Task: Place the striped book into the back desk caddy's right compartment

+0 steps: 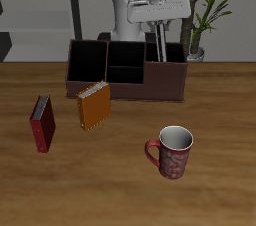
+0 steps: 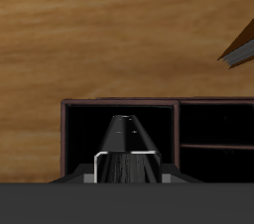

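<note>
The striped book (image 2: 126, 139) shows edge-on in the wrist view as a dark, narrow wedge held between my fingers. My gripper (image 2: 127, 167) is shut on it and hangs over the wide end bin of the back desk caddy (image 2: 65, 134). The book's far edge reaches down into this right compartment (image 2: 87, 129). In the exterior view my gripper (image 1: 160, 52) is lowered at the top of that same end compartment (image 1: 168, 68) of the dark brown caddy (image 1: 165, 92). The book itself shows there edge-on, as a narrow strip.
An orange book (image 1: 93, 107) leans in front of the caddy, its corner (image 2: 241, 45) also seen from the wrist. A red book (image 1: 42, 123) stands farther out. A red patterned mug (image 1: 172, 152) sits near the front edge. A potted plant (image 1: 200, 10) stands behind the caddy.
</note>
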